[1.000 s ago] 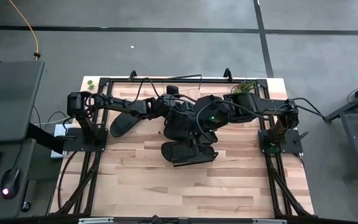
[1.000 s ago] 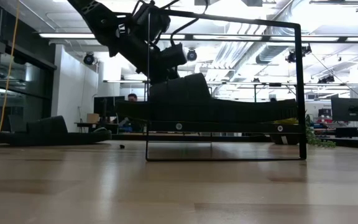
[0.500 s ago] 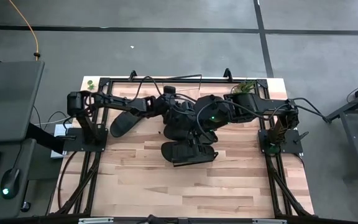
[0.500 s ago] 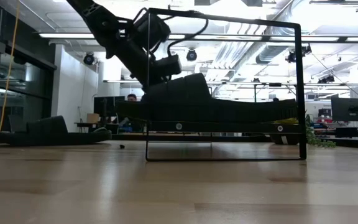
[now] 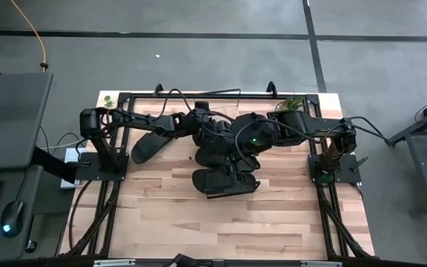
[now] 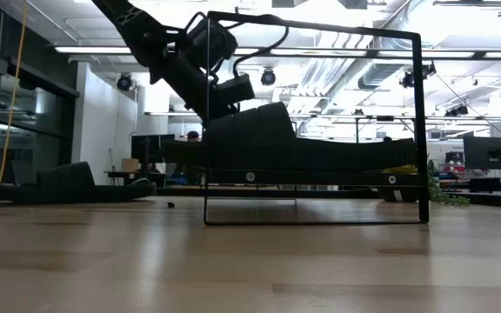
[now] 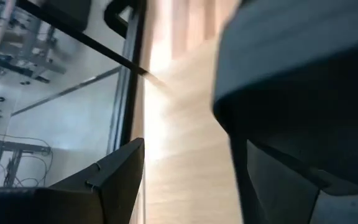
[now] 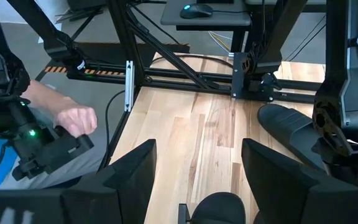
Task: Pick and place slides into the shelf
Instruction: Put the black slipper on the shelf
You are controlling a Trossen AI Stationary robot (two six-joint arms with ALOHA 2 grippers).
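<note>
High view: both arms meet over the bench (image 5: 161, 215) centre. Left pincer (image 5: 212, 133) is down at the back of the dark cluster; right pincer (image 5: 232, 152) is held much higher, nearer the front. Slides are black on black here, so the count is unsure: one slide (image 5: 148, 145) lies loose on the bench under the left arm, and another (image 5: 224, 180) sits at the front of the cluster, apparently on the shelf. The shelf itself is mostly hidden from above.

Low view: shelf (image 6: 423, 122) wire frame is clear, w/ a long dark row of slides (image 6: 320, 155) lying along its plank. Left pincer (image 6: 233, 91) comes in from above at the row's left end, touching or nearly on the raised strap there. The loose slide (image 6: 68, 184) lies flat on the bench, well apart from the frame.

Left wrist view: very close to a dark slide (image 7: 303, 93); one finger (image 7: 114, 180) at the near edge, light wood between it and the slide, so the fingers look apart, not clamped.

Right wrist view: right pincer (image 8: 197, 180) fingers spread wide, nothing between them. A slide (image 8: 291, 124) lies on the bench ahead, and the rounded end of another (image 8: 216, 208) shows just below the fingers. A person's hand (image 8: 73, 121) is off the bench edge.

Progress, as a judgement: most slides look shelved, at least one left on the bench; the left arm looks to be setting one down or letting go.
</note>
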